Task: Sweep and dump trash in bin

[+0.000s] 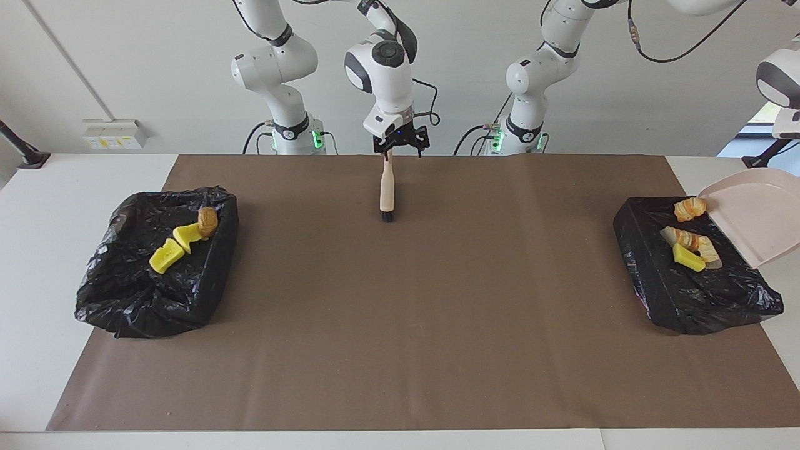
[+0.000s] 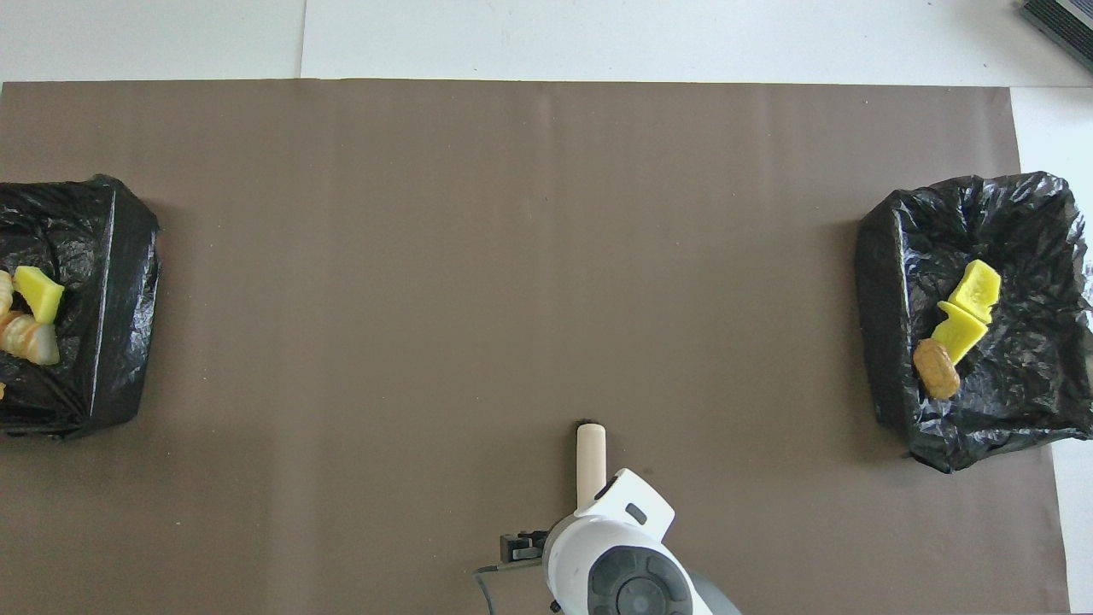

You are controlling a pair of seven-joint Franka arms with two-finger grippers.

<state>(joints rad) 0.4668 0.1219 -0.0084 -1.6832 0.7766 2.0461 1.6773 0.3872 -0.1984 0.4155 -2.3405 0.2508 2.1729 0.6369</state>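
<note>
Mat: we see no trash loose on the brown mat (image 1: 400, 312) — the sweeping looks done.
Bin at the left arm's end of the mat: this black-lined bin (image 1: 650, 281) holds the croissant pieces (image 1: 689, 208) and a yellow wedge (image 1: 686, 257), all lying inside it.
Dustpan: the pink dustpan (image 1: 753, 215) hangs tipped over that bin's edge, empty as far as we can see — we judge the dump just made.
Left gripper: out of view, so we cannot tell how it stands.
Bin at the right arm's end of the mat: the other bin (image 1: 125, 294) holds two wedges (image 1: 165, 257) and a bun (image 1: 207, 220).
Right gripper: the right gripper (image 1: 397, 145) stands with fingers spread above the brush (image 1: 387, 187), which lies on the mat's edge nearest the robots.
Left to do: setting the dustpan down, we judge.
</note>
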